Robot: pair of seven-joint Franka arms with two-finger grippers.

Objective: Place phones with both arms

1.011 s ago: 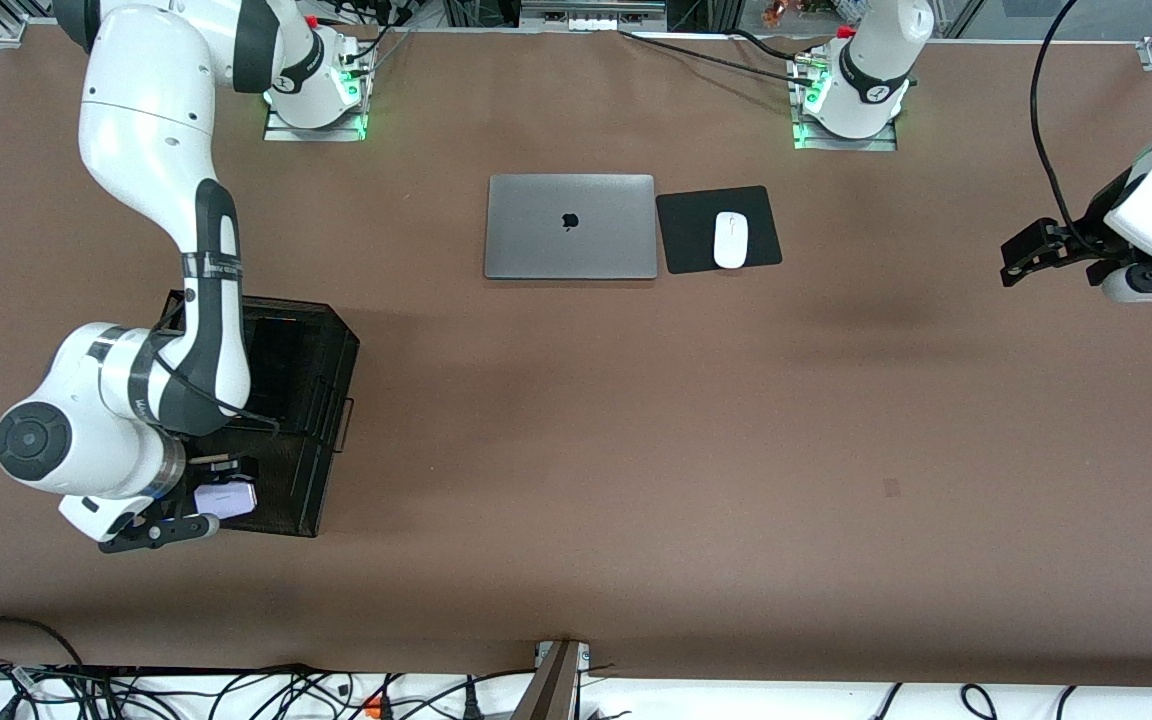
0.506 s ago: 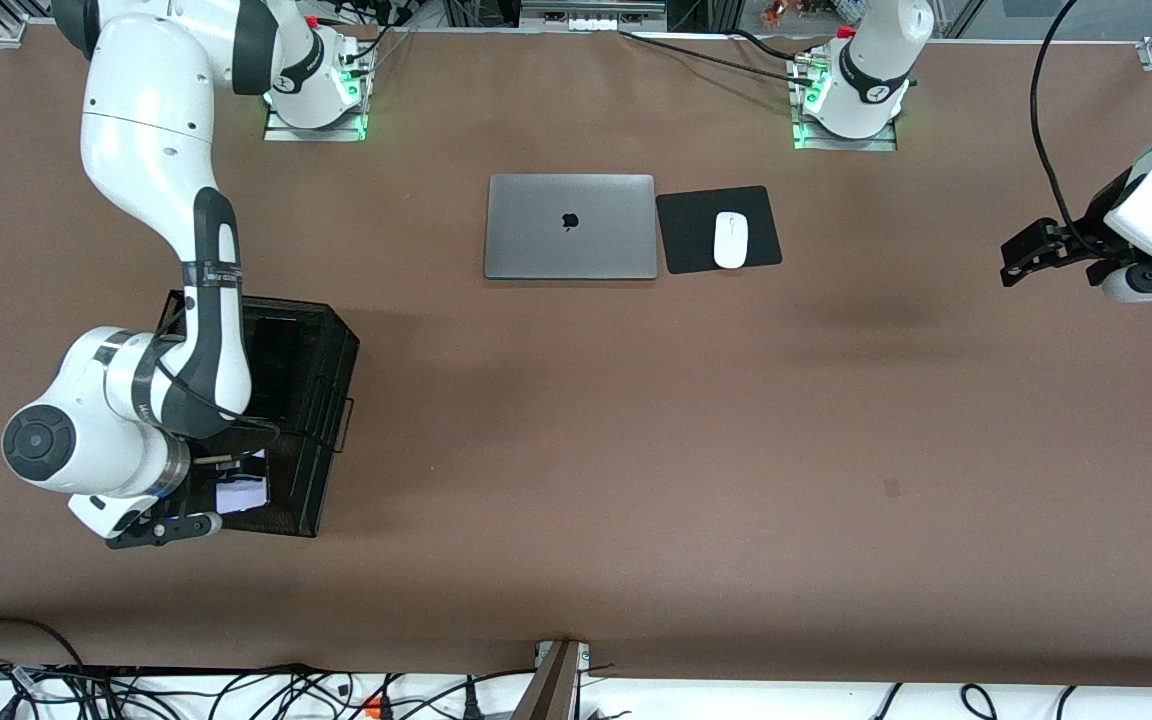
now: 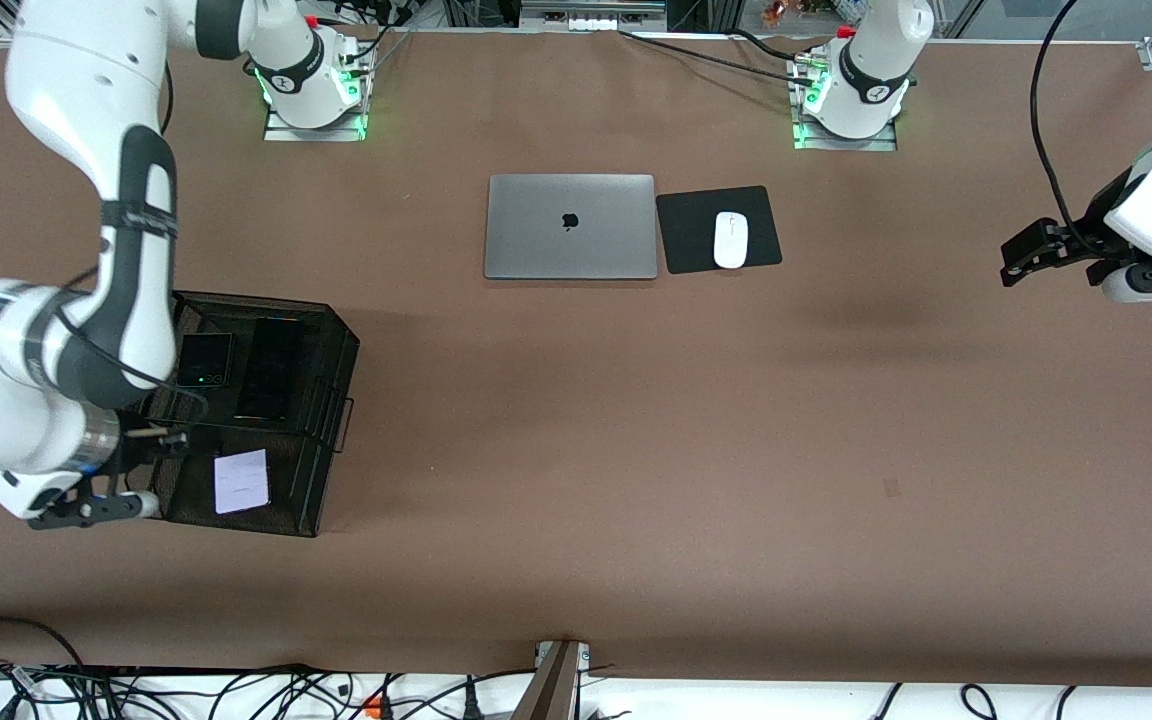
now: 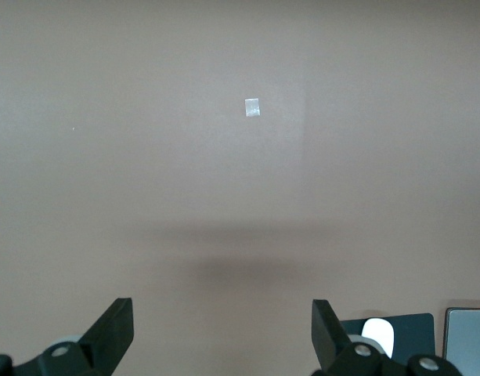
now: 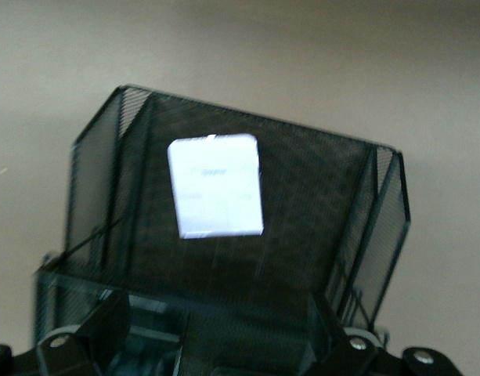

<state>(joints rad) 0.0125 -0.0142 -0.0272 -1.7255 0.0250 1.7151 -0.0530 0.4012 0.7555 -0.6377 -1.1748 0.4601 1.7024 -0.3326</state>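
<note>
Since a second ago, the right pincer (image 3: 96,505) has let go of the lavender phone (image 3: 241,481), which is now lying in the mesh tray's (image 3: 331,350) compartment nearest the front bench edge; its jaws are standing wide. Two black phones (image 3: 204,359), seemingly, are lying in other compartments. Left pincer (image 3: 1028,252) is waiting, wide, over the bench's (image 3: 636,450) end.
</note>
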